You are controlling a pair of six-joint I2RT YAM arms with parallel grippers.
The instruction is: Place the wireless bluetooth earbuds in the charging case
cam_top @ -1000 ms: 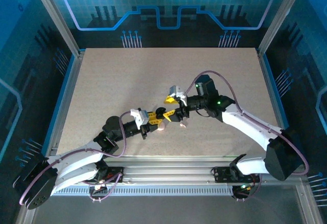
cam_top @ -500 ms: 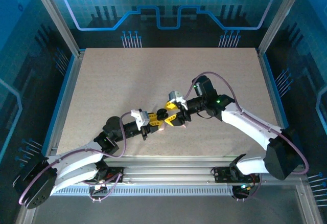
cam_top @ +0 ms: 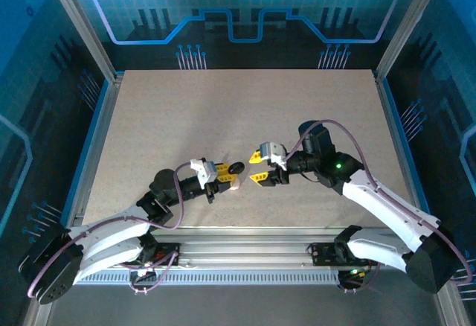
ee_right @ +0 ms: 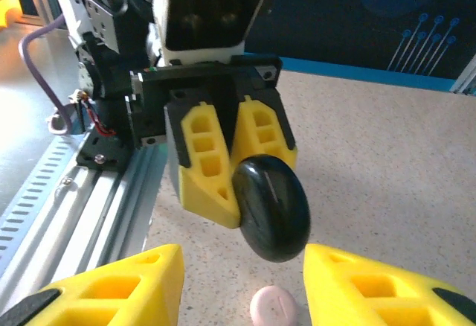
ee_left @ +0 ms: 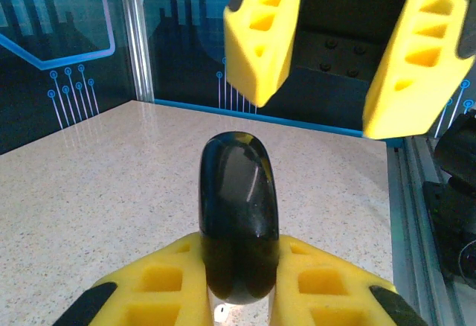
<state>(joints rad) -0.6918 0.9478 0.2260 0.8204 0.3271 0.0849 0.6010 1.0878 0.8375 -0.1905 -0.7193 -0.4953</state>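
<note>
My left gripper (cam_top: 225, 170) is shut on a glossy black charging case (cam_top: 236, 167), lid closed, held on edge well above the table. In the left wrist view the case (ee_left: 238, 207) stands between my yellow fingers. My right gripper (cam_top: 256, 167) faces it from the right, open, with a small gap between them. The right wrist view shows the case (ee_right: 271, 207) ahead of the right gripper (ee_right: 242, 266) and nothing held in its jaws. A small pale pink rounded piece (ee_right: 273, 307) lies on the table under the case. I cannot tell whether it is an earbud.
The pink piece (cam_top: 235, 185) lies on the speckled tabletop (cam_top: 223, 110) below the left fingers. The metal rail (cam_top: 253, 240) at the near table edge runs close behind both arms. Frame posts stand at the table's corners.
My right gripper has pulled back to the right, away from the case, and its jaws have narrowed. My left gripper has kept still with the case in it.
</note>
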